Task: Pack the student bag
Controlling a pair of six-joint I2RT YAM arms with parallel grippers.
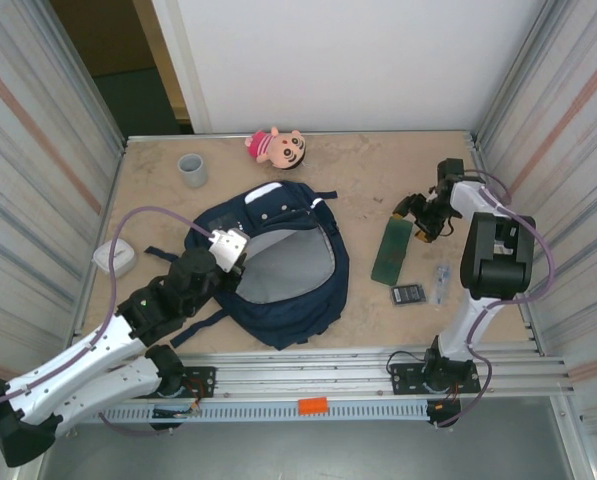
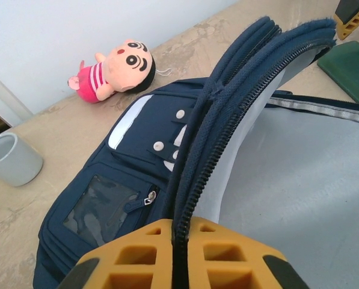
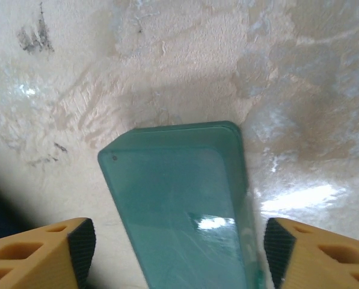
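In the left wrist view the bag (image 2: 137,180) runs off the frame at 3 and 6 o'clock, and its zip rim hides the gap between the fingers of the left gripper (image 2: 180,235); the cup (image 2: 11,159) is cut at 9 o'clock. In the right wrist view the green case (image 3: 179,205) is cut at 6 o'clock. From above, a clear item (image 1: 441,283) at 3 o'clock is too small to tell.

The student bag (image 1: 278,270) lies flat on the desk (image 1: 368,170), just left of the middle. It is unzipped wide, so its pale grey lining faces up. It is navy fabric, and its front (image 2: 137,180) carries a white stripe, white snap studs and a clear-window zip pocket. The left gripper (image 2: 179,253) pinches its zippered rim and holds it raised.
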